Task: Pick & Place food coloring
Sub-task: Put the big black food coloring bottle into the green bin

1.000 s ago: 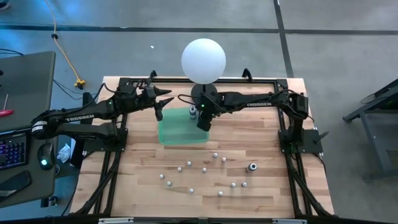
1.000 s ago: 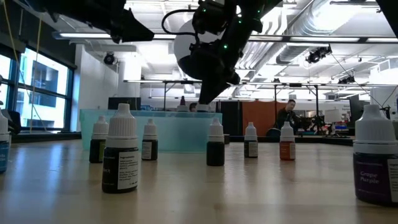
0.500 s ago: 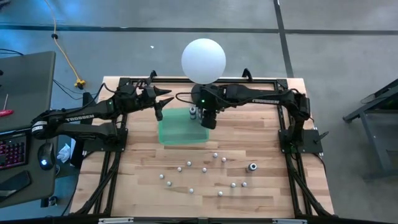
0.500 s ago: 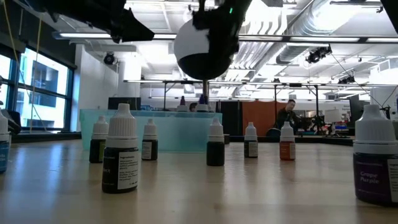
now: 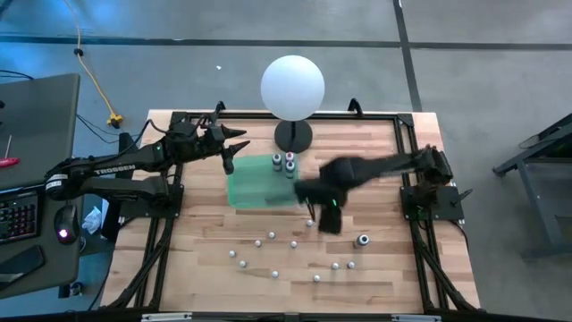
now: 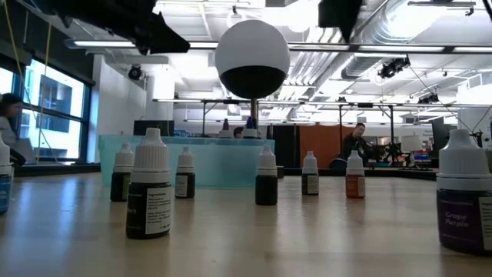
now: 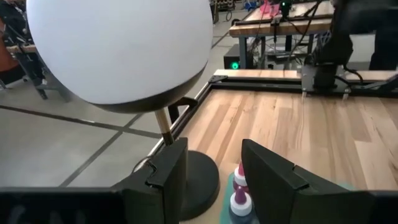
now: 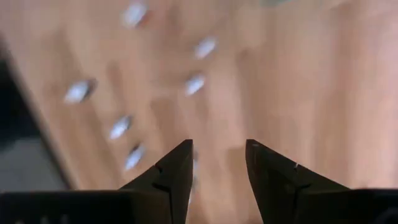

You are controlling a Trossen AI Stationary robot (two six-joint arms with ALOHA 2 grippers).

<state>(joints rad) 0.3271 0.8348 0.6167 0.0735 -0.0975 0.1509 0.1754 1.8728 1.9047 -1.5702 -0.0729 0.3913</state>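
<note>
Several tiny food coloring bottles (image 5: 293,243) stand upright and scattered on the wood toward the near edge. In the low view they stand in a row (image 6: 266,177). A few more (image 5: 290,164) stand in the far right corner of the green tray (image 5: 255,188); the left wrist view shows their pink and purple tops (image 7: 239,186). My right gripper (image 5: 327,215) is open and blurred, hovering over the table between the tray and the loose bottles (image 8: 194,84). My left gripper (image 5: 229,152) is open and hangs by the tray's far left corner.
The white globe lamp (image 5: 292,87) stands on its dark base (image 5: 293,136) just beyond the tray, close to the bottles in it. A larger bottle (image 5: 362,240) stands to the right of the loose ones. Black frame rails (image 5: 411,192) run along the table's sides.
My right gripper has swung fast from the tray's far right corner, by the lamp base, toward the near edge and somewhat right, and now hangs over the wood beside the loose bottles. The bottles in that tray corner, covered before, now show.
</note>
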